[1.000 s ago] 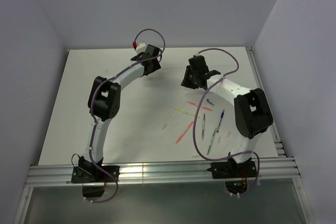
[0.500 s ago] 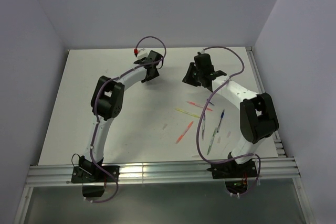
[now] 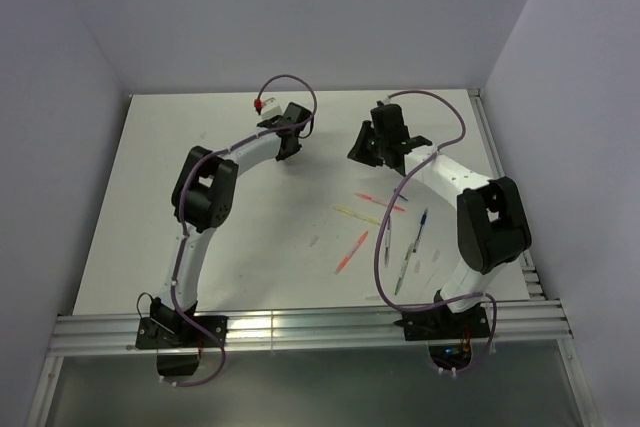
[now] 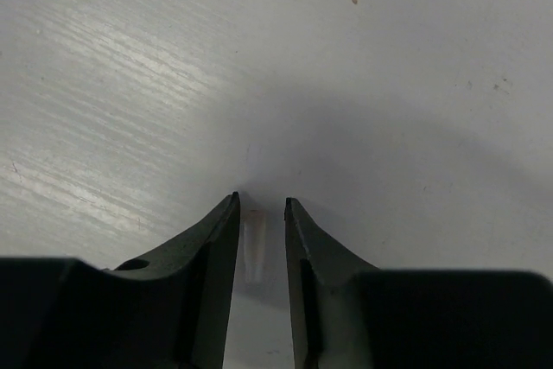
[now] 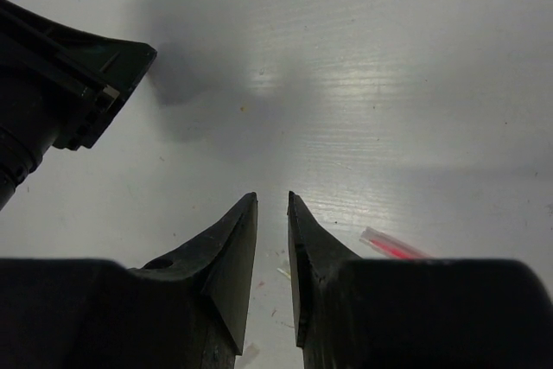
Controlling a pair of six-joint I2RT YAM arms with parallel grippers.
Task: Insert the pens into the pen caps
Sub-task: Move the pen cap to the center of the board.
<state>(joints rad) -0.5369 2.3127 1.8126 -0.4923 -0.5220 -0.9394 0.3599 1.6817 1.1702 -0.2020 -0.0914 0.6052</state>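
White counter (image 3: 250, 237), pale walls on three sides. Your overhead view places the pens (image 3: 352, 251) in a loose scatter right of centre, near the right arm, with both arms reaching toward the far middle. It does not resolve either set of fingers.

Your left wrist view does. The left gripper (image 4: 261, 200) has its fingers narrowly parted around a pale cap (image 4: 253, 248) lying on the counter. The cap sits closer to one finger, with a gap showing on the other side.

Your right wrist view shows the right gripper (image 5: 272, 196) slightly parted and holding nothing, with a red pen (image 5: 393, 245) just beside it.
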